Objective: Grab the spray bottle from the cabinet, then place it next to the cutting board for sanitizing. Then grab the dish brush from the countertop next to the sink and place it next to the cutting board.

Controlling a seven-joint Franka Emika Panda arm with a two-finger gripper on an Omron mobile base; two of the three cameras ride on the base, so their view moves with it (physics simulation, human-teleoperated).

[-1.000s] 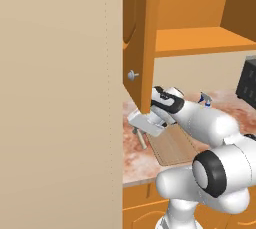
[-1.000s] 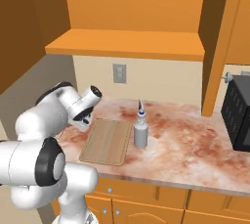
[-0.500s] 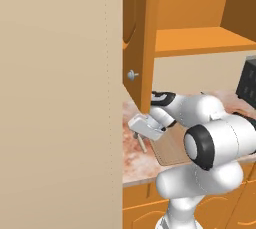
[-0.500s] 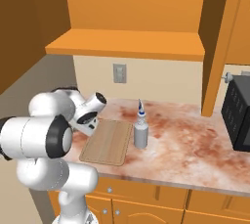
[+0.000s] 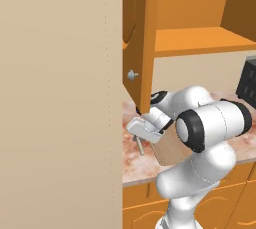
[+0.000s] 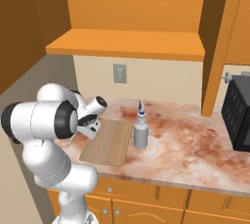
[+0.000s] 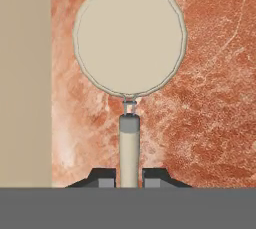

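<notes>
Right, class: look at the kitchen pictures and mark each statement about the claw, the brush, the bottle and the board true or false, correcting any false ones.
1. The claw is shut on the dish brush's handle. True.
2. The spray bottle lies on its side on the cutting board. False: it stands upright on the countertop, just beside the board's right edge.
3. The cabinet door hangs open. True.
4. The brush head is square and blue. False: it is round and beige.
5. The cutting board rests on the cabinet shelf. False: it lies flat on the countertop.
</notes>
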